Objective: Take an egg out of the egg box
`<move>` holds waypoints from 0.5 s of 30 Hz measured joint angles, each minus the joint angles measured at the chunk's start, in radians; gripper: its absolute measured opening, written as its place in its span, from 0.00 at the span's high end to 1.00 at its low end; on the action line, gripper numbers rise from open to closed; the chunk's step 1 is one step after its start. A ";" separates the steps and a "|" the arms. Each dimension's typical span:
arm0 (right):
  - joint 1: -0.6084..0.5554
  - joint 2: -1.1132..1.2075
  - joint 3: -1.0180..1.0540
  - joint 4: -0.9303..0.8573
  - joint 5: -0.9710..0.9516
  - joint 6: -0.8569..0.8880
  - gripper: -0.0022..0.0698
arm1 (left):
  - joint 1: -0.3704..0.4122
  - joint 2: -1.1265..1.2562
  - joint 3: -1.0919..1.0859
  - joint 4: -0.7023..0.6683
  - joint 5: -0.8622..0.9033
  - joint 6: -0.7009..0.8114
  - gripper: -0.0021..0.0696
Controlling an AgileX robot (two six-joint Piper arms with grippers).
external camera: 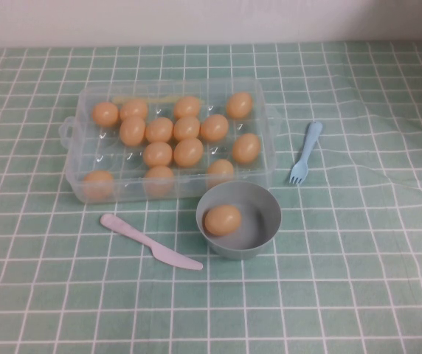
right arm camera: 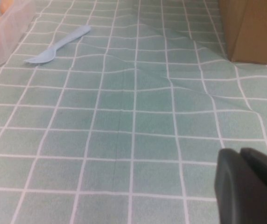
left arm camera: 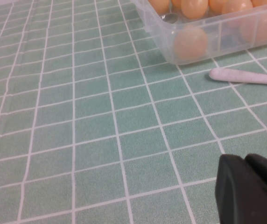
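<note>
The clear plastic egg box (external camera: 271, 118) sits at the table's back middle and holds several orange-tan eggs (external camera: 188, 152). One more egg (external camera: 222, 220) lies in the round grey bowl (external camera: 259, 234) just in front of the box. Only the tip of my left gripper shows in the high view, at the bottom-left corner. In the left wrist view my left gripper (left arm camera: 245, 161) is shut and empty, low over the cloth, well away from the box's near corner (left arm camera: 217, 39). In the right wrist view my right gripper (right arm camera: 241, 154) is shut and empty over bare cloth, far from the box's corner (right arm camera: 10, 30).
A pink plastic knife (external camera: 150, 242) lies in front of the box, left of the bowl. A blue plastic fork (external camera: 305, 152) lies right of the box. A brown cardboard box (right arm camera: 252, 28) stands at the far right. The green checked cloth is wrinkled on the right.
</note>
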 joint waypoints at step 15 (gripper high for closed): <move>0.000 0.000 0.000 0.127 -0.023 0.000 0.99 | 0.000 0.000 0.000 0.000 0.000 0.000 0.98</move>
